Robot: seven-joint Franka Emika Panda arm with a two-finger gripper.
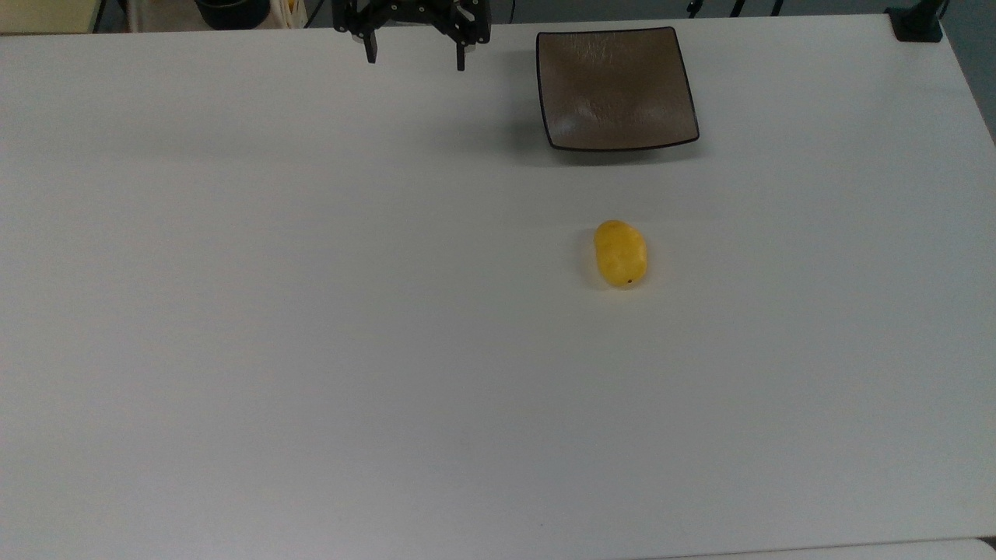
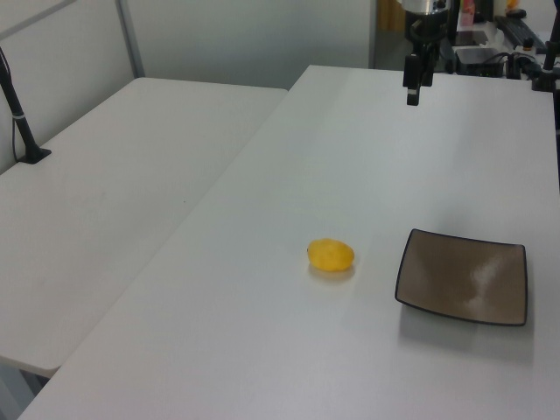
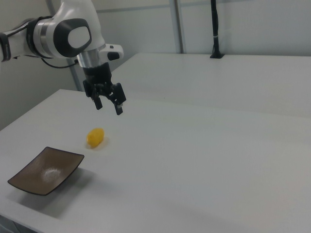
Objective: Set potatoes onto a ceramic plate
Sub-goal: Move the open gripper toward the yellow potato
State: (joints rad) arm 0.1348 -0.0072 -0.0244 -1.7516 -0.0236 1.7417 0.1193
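A small bright-yellow oval potato (image 1: 620, 253) (image 2: 331, 255) (image 3: 95, 137) lies on the white table, with a tiny dark spot near its lower end in the top view. The square brown ceramic plate (image 1: 616, 88) (image 2: 463, 276) (image 3: 45, 170) sits empty beyond it, near the table's far edge in the top view. My gripper (image 1: 415, 54) (image 2: 412, 90) (image 3: 108, 107) hangs open above the table, empty, at the top view's upper middle, left of the plate and well away from the potato.
The white table (image 1: 311, 311) stretches wide around both objects. A second white table (image 2: 105, 219) adjoins it. A black clamp post (image 1: 917, 23) stands at the top view's upper right corner, and another black post (image 2: 22, 122) rises from the adjoining table.
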